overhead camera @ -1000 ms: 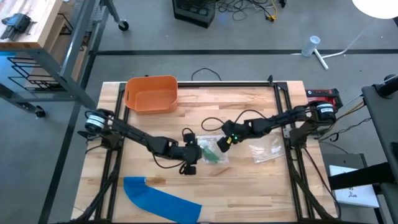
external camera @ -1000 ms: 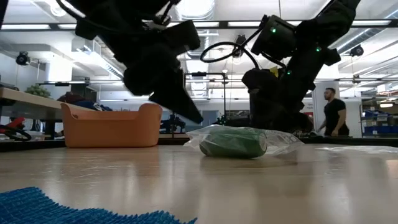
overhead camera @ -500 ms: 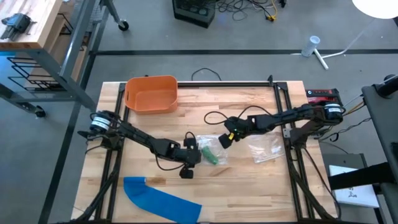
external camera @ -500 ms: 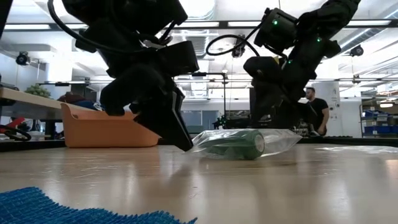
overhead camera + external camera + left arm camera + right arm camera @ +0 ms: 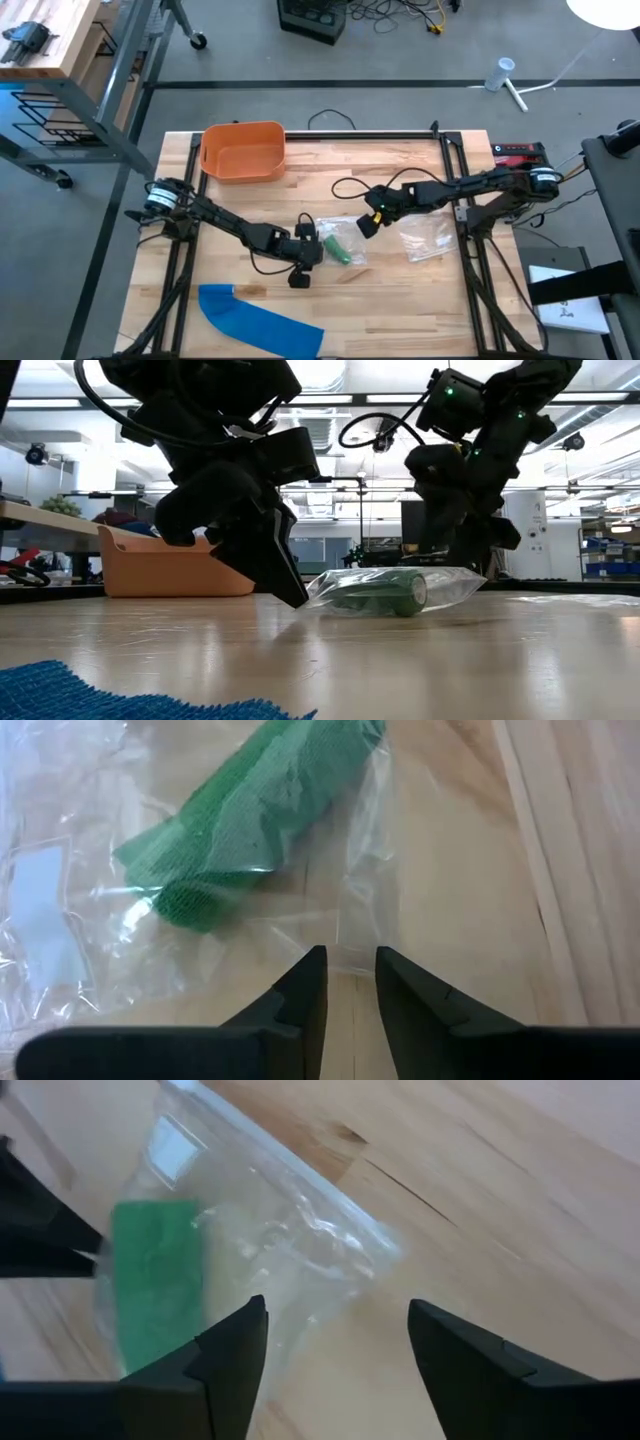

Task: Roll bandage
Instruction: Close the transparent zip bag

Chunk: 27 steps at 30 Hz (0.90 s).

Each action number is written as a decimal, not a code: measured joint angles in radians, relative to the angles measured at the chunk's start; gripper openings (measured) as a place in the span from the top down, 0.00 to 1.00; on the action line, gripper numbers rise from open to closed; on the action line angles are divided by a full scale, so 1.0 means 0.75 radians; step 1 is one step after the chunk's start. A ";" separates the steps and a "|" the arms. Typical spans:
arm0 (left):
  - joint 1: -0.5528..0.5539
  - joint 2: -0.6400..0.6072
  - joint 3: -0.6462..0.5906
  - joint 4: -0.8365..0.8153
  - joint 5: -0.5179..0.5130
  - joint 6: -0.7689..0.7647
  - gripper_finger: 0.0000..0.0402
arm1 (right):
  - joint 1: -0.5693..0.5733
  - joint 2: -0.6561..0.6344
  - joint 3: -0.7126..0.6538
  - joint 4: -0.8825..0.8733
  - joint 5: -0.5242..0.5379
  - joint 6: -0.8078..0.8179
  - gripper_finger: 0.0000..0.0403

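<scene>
A green rolled bandage point(image 5: 340, 250) point(image 5: 250, 820) lies inside a clear plastic bag point(image 5: 445, 585) point(image 5: 300, 1240) that rests flat on the wooden table near its middle. My left gripper point(image 5: 320, 250) point(image 5: 350, 958) slants down at the bag's left end, its fingers almost together. My right gripper point(image 5: 363, 228) point(image 5: 335, 1305) hangs open above and to the right of the bag, with nothing between its fingers. My left gripper has the bag's bare plastic edge point(image 5: 350, 945) between its two fingertips, short of the bandage. The fingers slant down from the table's left side. In the low view that corner point(image 5: 312, 592) rises a little to the fingertip while the rest of the bag lies on the table.
A second, empty clear bag point(image 5: 425, 240) lies to the right. An orange bin point(image 5: 243, 150) stands at the far left. A blue mesh cloth point(image 5: 260, 320) lies at the near edge. A black cable point(image 5: 345, 190) loops over the table behind the right arm.
My left gripper has tipped down until its fingertips meet the bag's left corner. My right gripper has risen away from the bag. The bag lies about as high and as long as a second ago.
</scene>
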 joint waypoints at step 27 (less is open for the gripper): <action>0.000 0.000 -0.004 -0.019 0.080 0.057 0.80 | -0.037 0.269 -0.002 0.734 -0.207 -0.179 0.62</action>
